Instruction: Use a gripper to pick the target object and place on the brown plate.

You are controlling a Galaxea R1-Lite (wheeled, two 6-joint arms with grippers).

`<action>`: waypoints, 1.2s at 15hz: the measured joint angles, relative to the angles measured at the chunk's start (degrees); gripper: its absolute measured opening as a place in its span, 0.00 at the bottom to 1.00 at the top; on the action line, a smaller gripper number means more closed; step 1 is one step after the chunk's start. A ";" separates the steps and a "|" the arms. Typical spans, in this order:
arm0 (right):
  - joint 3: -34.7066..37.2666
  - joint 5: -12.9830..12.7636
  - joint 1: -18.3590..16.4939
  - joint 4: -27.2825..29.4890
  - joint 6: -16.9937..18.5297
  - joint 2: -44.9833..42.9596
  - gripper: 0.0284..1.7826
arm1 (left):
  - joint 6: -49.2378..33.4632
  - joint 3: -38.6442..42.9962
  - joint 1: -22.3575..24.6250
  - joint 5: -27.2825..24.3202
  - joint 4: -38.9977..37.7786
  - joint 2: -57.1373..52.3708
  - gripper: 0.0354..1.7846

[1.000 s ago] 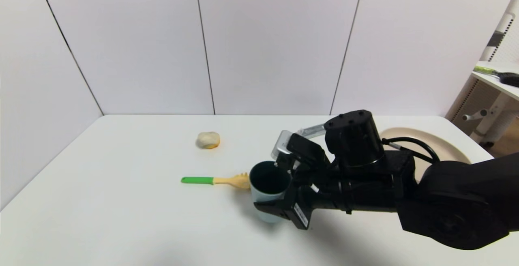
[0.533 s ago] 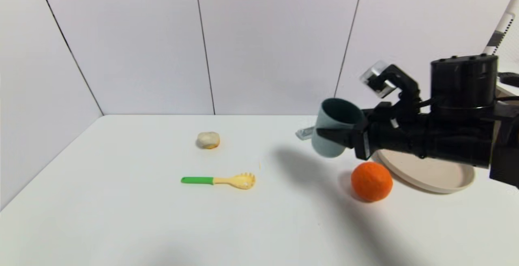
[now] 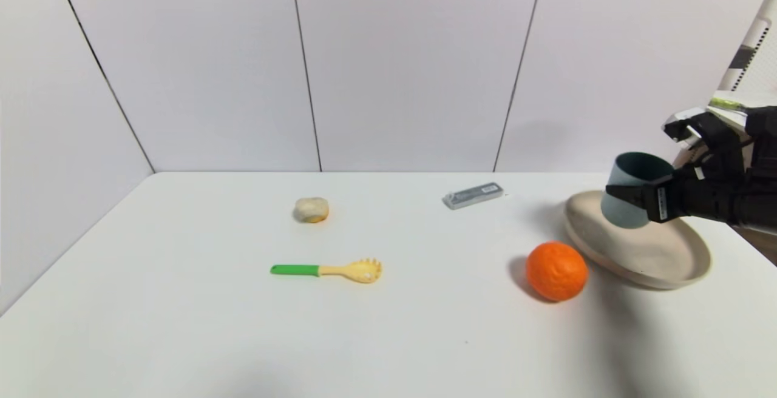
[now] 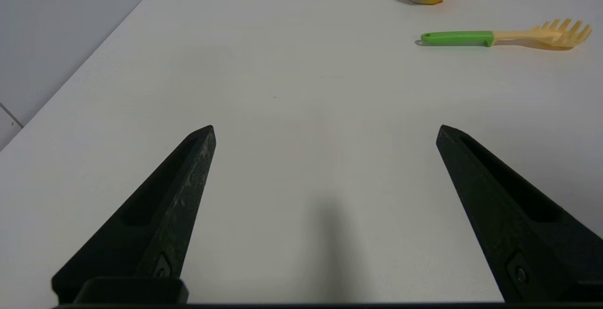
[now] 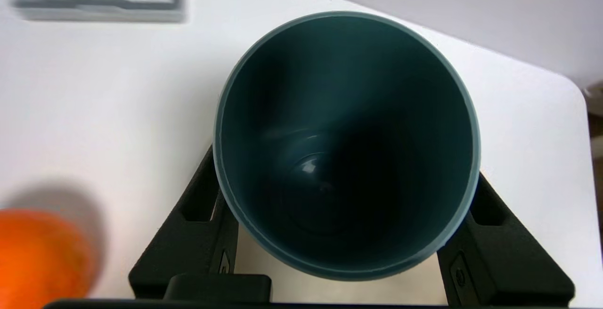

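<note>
My right gripper is shut on the pale grey-blue cup and holds it in the air over the left part of the beige-tan plate at the table's right. In the right wrist view the cup's dark teal inside fills the space between the two black fingers, and a strip of the plate shows under it. My left gripper is open and empty over bare table at the near left, out of the head view.
An orange lies just left of the plate. A grey flat bar lies at the back. A green-handled pasta fork and a pale lump lie mid-left. The table's right edge runs close behind the plate.
My right gripper took the cup from beside the pasta fork, lifted it and carried it right, past the orange, to above the plate. The left arm has not moved.
</note>
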 joint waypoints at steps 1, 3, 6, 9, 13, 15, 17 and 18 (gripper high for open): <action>-0.59 -0.02 -1.19 0.06 -0.13 1.55 0.61 | 0.00 0.00 0.00 0.00 0.00 0.00 0.94; -0.69 -0.20 -2.97 0.37 -0.24 3.95 0.61 | 0.00 0.00 0.00 0.00 0.00 0.00 0.94; -0.39 0.02 -4.02 0.17 -0.49 5.90 0.63 | 0.00 0.00 0.00 0.02 0.00 0.00 0.94; -0.68 0.00 -4.22 0.41 -1.16 6.29 0.74 | 0.00 0.00 0.00 0.00 0.00 0.00 0.94; 0.05 -0.18 -4.24 0.59 -1.18 4.28 0.83 | 0.00 0.00 0.00 0.02 0.00 0.00 0.94; 0.66 -0.29 -4.24 0.55 -1.21 1.38 0.86 | 0.00 0.00 0.00 0.02 0.00 0.00 0.94; 1.10 -0.29 -4.24 0.24 -1.27 -3.02 0.88 | -0.02 0.00 0.00 0.00 0.00 0.00 0.94; 1.51 -0.27 -4.35 0.20 -1.29 -6.23 0.89 | -0.02 0.00 0.00 0.00 0.00 0.00 0.94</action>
